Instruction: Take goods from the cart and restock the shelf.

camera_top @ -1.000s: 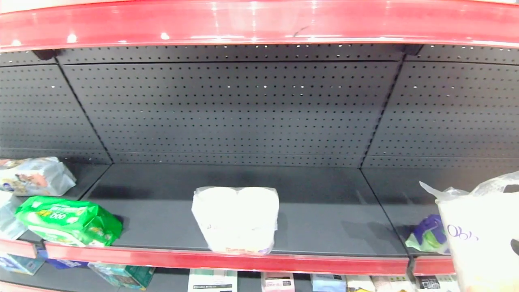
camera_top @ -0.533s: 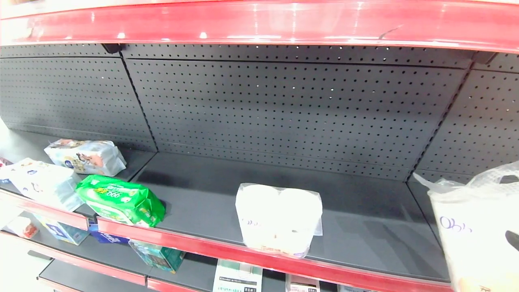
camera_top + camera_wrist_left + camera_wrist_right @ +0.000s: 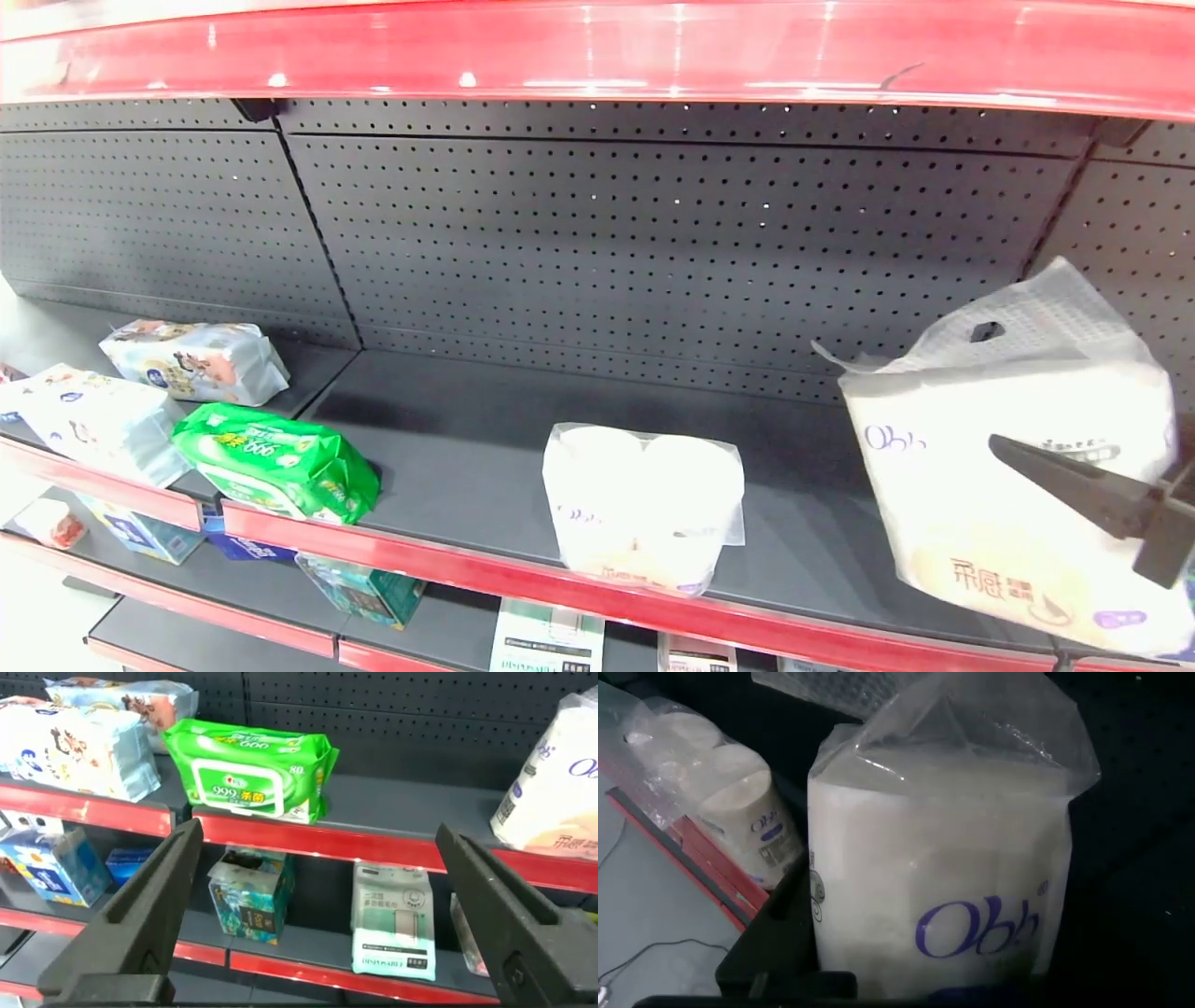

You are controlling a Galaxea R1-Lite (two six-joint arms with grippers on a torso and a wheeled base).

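Tissue pack (image 3: 990, 467): a large white pack in a clear bag with a punched carry handle at its top. It is held upright to the robot's right of the roll pack, over the same board of the shelf (image 3: 467, 448). Its lower edge overlaps the shelf's red front strip; whether it rests on the board cannot be told.

Right gripper (image 3: 1018, 457): clamped on the tissue pack, with one dark finger lying across the pack's near face.

Roll pack (image 3: 644, 504): a white bagged pack standing upright at the shelf's front edge, apart from the tissue pack.

Left gripper (image 3: 318, 915): spread wide with nothing between its fingers (image 3: 140, 915). It sits in front of the shelving, left of the roll pack, and faces the lower shelf.

Wipes pack (image 3: 275, 462): green, lying flat at the front edge, well to the left of the roll pack.

Printed packs (image 3: 191, 359): two pale packs lying farther left than the wipes pack.

Back panel (image 3: 653, 243): dark perforated sheet behind the roll pack.

Lower shelf (image 3: 448, 630): below the roll pack, carrying small boxes (image 3: 359, 588).
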